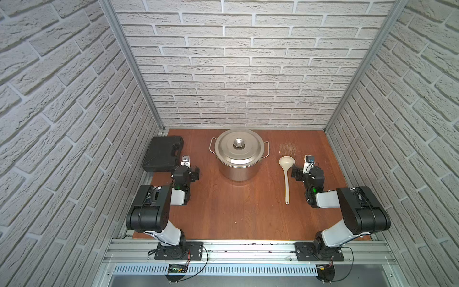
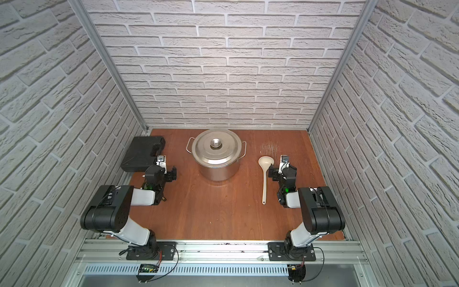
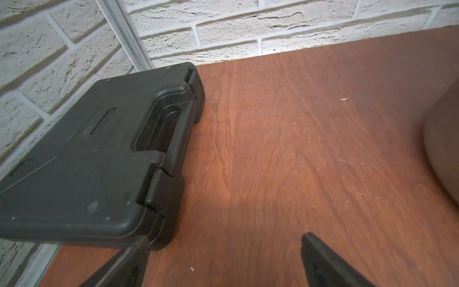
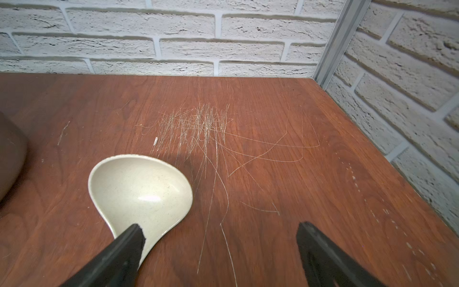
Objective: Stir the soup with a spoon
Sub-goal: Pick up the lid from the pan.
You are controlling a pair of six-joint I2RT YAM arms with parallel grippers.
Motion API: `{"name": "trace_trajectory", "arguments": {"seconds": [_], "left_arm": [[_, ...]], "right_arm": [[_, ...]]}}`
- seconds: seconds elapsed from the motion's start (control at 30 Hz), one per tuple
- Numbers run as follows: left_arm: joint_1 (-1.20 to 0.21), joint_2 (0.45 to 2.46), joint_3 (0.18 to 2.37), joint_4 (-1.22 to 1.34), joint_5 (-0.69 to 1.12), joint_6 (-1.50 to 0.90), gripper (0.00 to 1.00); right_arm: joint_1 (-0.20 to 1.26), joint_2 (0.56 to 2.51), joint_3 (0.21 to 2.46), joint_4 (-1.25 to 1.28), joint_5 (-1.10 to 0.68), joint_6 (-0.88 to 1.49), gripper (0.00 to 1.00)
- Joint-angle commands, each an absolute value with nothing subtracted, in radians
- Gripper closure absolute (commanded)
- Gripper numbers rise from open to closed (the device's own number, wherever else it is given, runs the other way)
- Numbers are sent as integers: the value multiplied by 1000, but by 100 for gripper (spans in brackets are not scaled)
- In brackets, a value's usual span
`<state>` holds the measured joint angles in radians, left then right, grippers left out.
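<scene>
The cream-beige spoon [image 1: 286,181] [image 2: 264,184] lies flat on the wooden table to the right of the steel pot [image 1: 239,159] [image 2: 217,159], bowl toward the back wall. A steel lid [image 1: 239,146] covers the pot, so the soup is hidden. My right gripper [image 1: 296,171] [image 4: 221,228] stands open just right of the spoon's bowl [image 4: 141,188], low over the table, one finger [image 4: 129,246] overlapping the neck of the spoon in the right wrist view. My left gripper [image 1: 195,172] [image 3: 224,239] is open and empty, left of the pot.
A closed black plastic case [image 1: 162,154] [image 3: 99,154] lies at the back left, close to the left gripper. Brick-patterned walls enclose the table on three sides. A patch of scratches [image 4: 198,124] marks the wood behind the spoon. An aluminium rail [image 1: 248,248] runs along the front edge.
</scene>
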<state>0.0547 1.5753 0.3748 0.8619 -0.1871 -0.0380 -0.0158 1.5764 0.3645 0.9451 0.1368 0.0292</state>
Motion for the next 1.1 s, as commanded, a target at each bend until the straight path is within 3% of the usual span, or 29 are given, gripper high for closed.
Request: {"name": "trace_trajectory", "arguments": {"seconds": [0.0, 0.67, 0.9, 1.07], "left_arm": [[51, 1554, 377, 907, -178, -33, 2], [46, 1549, 371, 915, -188, -30, 2], [-25, 1268, 296, 800, -279, 4, 2], [-44, 888, 415, 290, -416, -259, 2]], "right_arm": [[-15, 1549, 356, 971, 138, 23, 1], [0, 1525, 373, 935, 122, -1, 1], [47, 1226, 516, 442, 194, -11, 1], [45, 1125, 832, -119, 278, 267, 1]]}}
